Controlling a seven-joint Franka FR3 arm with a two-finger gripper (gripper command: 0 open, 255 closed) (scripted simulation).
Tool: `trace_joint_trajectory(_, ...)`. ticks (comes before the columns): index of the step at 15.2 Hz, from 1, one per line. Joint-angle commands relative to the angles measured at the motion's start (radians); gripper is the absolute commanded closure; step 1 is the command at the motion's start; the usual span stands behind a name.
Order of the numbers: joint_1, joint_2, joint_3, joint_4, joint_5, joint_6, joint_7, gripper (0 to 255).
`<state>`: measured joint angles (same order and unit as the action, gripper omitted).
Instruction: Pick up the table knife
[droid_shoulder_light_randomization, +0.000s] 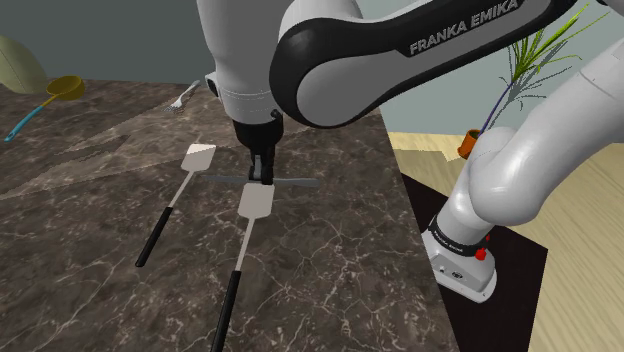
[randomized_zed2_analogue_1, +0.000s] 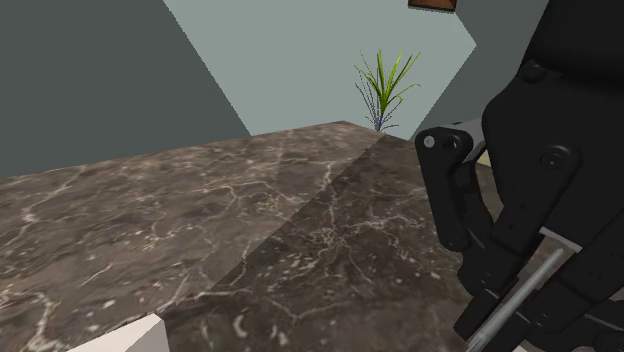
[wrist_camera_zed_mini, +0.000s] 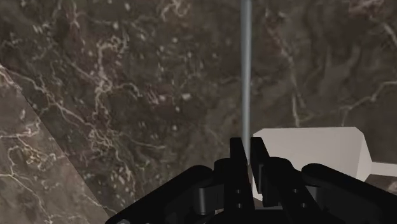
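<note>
On the dark marble bench, we find the gripper clasping the table knife at mid-length — its long axis level, crosswise in the shoulder view — so we judge a straight lift suits.

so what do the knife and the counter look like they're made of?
Knife: plain even grey with no grain or pattern, so probably metal with a satin finish rather than a mirror one, though the flat colour leaves that open. Counter: dark brown with branching white veins, like marble or a similar stone. Its gloss is hard to judge.
</note>
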<state>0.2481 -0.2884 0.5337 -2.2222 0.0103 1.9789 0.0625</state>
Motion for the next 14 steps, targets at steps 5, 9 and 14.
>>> trace_joint_trajectory(5,0.000,-0.013,-0.008,0.042,0.005,-0.053,-0.011,255)
trace_joint_trajectory(9,-0.001,-0.021,-0.014,0.088,0.007,-0.107,-0.019,255)
trace_joint_trajectory(14,-0.003,-0.026,-0.021,0.151,0.007,-0.174,-0.026,255)
